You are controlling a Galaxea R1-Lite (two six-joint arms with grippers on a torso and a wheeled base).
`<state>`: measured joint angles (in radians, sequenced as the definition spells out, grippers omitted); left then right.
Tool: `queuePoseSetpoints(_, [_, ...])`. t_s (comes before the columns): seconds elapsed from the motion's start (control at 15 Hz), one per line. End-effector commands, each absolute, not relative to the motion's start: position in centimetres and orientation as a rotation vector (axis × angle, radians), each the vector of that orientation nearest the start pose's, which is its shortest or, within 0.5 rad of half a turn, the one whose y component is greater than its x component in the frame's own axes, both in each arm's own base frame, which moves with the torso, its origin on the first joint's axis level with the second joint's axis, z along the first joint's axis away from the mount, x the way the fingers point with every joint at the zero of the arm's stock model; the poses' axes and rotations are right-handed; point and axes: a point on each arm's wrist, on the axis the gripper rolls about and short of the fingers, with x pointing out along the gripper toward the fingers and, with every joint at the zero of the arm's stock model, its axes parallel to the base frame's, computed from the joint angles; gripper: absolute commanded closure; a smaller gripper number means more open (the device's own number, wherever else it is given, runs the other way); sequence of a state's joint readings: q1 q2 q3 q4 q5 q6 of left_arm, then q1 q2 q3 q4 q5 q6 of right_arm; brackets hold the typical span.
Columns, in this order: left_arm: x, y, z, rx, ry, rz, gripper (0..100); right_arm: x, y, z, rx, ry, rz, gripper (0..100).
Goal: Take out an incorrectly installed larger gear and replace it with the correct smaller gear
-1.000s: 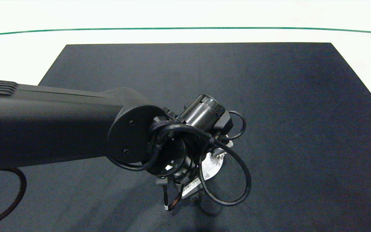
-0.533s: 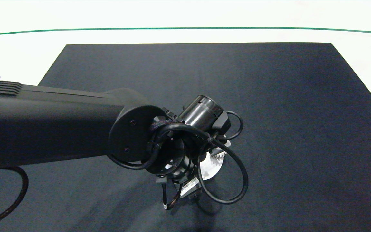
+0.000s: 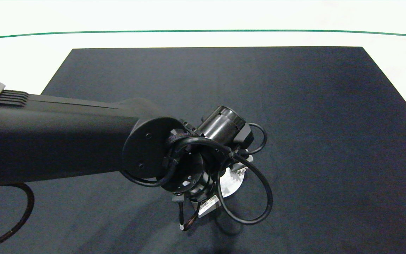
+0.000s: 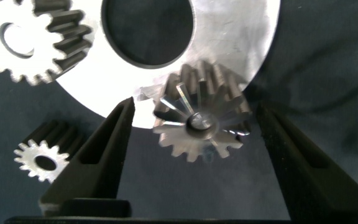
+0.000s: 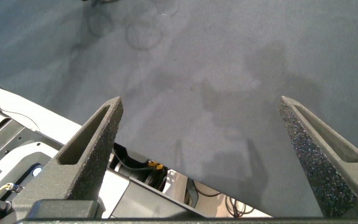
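In the left wrist view the larger gear (image 4: 199, 119), silver with long sharp teeth, sits on a peg at the rim of a silver plate (image 4: 235, 37). My left gripper (image 4: 194, 107) is open around it, one finger on each side and neither touching. Another gear (image 4: 23, 38) of about the same size, with blunt teeth, sits on the plate. A smaller gear (image 4: 41, 159) lies on the dark mat beside it. In the head view the left arm (image 3: 65, 134) covers most of the plate (image 3: 232, 180). My right gripper (image 5: 201, 106) is open and holds nothing, out of the head view.
A dark mat (image 3: 312, 123) covers the table, with white tabletop (image 3: 30, 60) around it. Looped black cables (image 3: 256, 197) hang from the left wrist. The right wrist view shows the mat's near edge (image 5: 166, 165) and robot parts below it.
The left arm has shifted slightly to the right and a little lower over the plate. Nothing has been gripped or let go.
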<state>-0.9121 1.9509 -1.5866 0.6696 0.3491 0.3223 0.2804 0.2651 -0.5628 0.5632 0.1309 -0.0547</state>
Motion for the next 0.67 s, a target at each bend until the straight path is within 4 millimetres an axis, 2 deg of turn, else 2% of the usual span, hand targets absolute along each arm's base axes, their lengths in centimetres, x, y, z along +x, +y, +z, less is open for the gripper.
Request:
queuePoseSetpoints(0.07, [22.23,-27.58,19.9,0.917,0.771,-0.656,28,-4.55,-1.01,17.46,-0.074,0.257,0.418,0])
queuePoseSetpoints(0.67, [22.31,-27.51,19.71,0.912,0.779,-0.65,46,-4.52,-1.0,17.4,-0.074,0.258,0.418,0])
